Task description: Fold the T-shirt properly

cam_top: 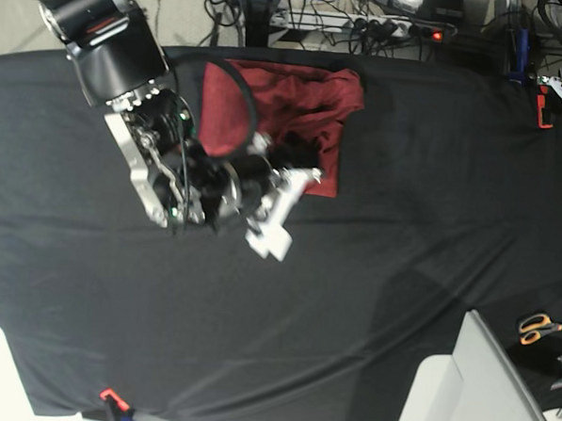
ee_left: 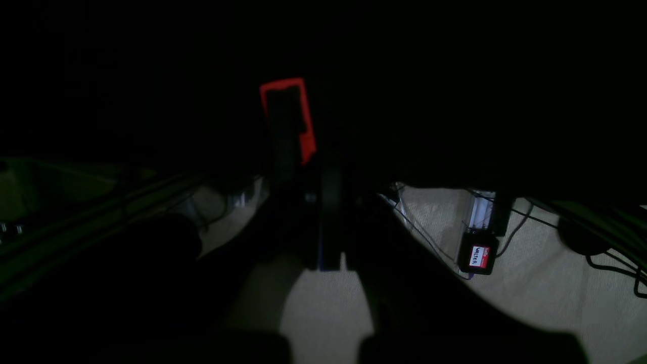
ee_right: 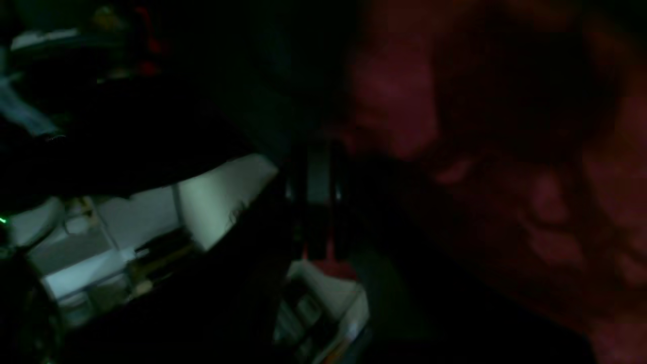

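- My right hand (ee_right: 321,202) fills the dark right wrist view, fingers together with nothing visibly between them; the T-shirt (ee_right: 505,151) is a dim red blur beside and beyond it.
- My left hand (ee_left: 323,212), fingers together, shows at the base view's right edge and in its own wrist view, over pale floor and cables.
- Only the base view shows the T-shirt (cam_top: 305,108) whole: crumpled on the black tabletop (cam_top: 431,228), just beyond my right hand (cam_top: 298,160), long axis side to side.
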Robot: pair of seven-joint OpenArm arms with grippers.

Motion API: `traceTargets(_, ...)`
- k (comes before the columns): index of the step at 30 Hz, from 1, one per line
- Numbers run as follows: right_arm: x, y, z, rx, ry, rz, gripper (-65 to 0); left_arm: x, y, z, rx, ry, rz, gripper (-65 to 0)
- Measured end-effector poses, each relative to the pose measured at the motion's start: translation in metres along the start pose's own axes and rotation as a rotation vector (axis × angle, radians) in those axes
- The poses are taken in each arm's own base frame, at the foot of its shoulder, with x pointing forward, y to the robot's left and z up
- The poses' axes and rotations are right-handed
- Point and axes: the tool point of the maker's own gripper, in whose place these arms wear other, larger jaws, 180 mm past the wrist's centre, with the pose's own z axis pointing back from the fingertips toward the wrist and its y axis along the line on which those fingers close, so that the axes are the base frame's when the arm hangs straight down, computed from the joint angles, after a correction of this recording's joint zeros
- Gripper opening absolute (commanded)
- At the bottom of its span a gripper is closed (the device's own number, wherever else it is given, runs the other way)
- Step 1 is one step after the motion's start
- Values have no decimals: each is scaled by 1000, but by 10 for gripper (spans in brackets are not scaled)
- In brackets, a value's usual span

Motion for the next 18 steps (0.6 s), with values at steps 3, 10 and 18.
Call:
traceTargets(3,4,-1,20,-14,-15,52,-647,0,0,0,-1,-1,1,-650)
traceTargets(10,-45,-70,40,-142,15,-163,-647,0,0,0,2,1,-2,-650)
traceTargets(18,-43,-80,41,-144,-6,-196,-647,18,-1,-3,-1,-40,1,-650)
